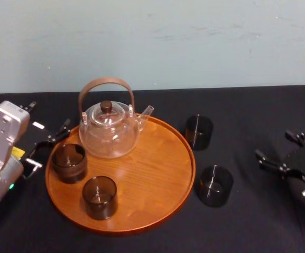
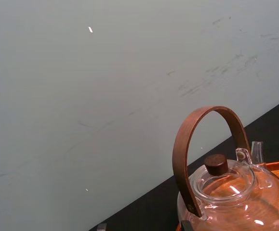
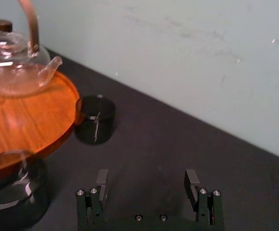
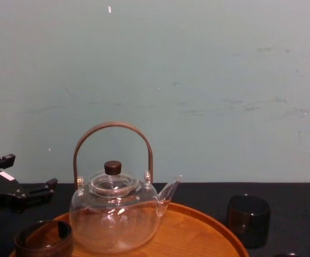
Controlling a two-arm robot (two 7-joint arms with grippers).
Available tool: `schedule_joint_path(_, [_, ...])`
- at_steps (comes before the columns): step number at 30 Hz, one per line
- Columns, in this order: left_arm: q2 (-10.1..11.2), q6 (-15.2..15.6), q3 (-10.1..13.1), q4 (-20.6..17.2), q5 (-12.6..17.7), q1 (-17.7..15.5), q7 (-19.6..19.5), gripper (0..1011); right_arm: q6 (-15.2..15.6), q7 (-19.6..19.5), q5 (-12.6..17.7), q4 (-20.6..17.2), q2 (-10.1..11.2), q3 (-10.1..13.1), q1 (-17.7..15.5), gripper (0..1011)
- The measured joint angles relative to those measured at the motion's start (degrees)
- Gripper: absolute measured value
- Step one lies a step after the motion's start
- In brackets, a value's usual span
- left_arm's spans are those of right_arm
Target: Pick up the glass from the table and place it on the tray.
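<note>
Two dark smoked glasses stand on the black table right of the tray [image 1: 163, 158]: a far glass [image 1: 198, 132] [image 3: 95, 119] [image 4: 248, 219] and a near glass [image 1: 214, 185] [image 3: 16, 187]. Two more dark glasses sit on the round wooden tray, one at its left edge [image 1: 69, 162] [image 4: 42, 238] and one at its front [image 1: 99, 196]. My right gripper [image 1: 273, 145] [image 3: 146, 180] stands open over the table, well right of the near glass, holding nothing. My left gripper [image 1: 51, 145] [image 4: 26, 172] is open just off the tray's left rim, beside the left glass.
A clear glass teapot [image 1: 109, 129] [image 2: 231, 187] [image 3: 14, 62] [image 4: 114, 214] with a brown arched handle stands at the back of the tray. A pale wall closes the table's far edge. Black cloth lies bare between the right gripper and the two table glasses.
</note>
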Motion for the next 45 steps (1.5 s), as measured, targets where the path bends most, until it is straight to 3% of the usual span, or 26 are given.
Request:
schedule_joint_path(13, [0.00, 0.00, 0.00, 0.00, 0.00, 0.00, 0.00, 1001, 5.15, 5.09, 1.71, -4.65, 4.18, 2.45, -6.71, 1002])
schedule_joint_path(23, [0.00, 0.00, 0.00, 0.00, 0.00, 0.00, 0.00, 1001, 6.83, 10.48, 2.35, -5.92, 5.32, 2.72, -7.54, 1002])
schedule_joint_path(32, [0.00, 0.00, 0.00, 0.00, 0.00, 0.00, 0.00, 1001, 7.76, 14.09, 2.81, -6.50, 4.84, 2.72, -7.35, 1002])
schedule_joint_path(45, [0.00, 0.00, 0.00, 0.00, 0.00, 0.00, 0.00, 1001, 9.97, 17.07, 3.11, -5.79, 1.67, 2.53, -5.41, 1002])
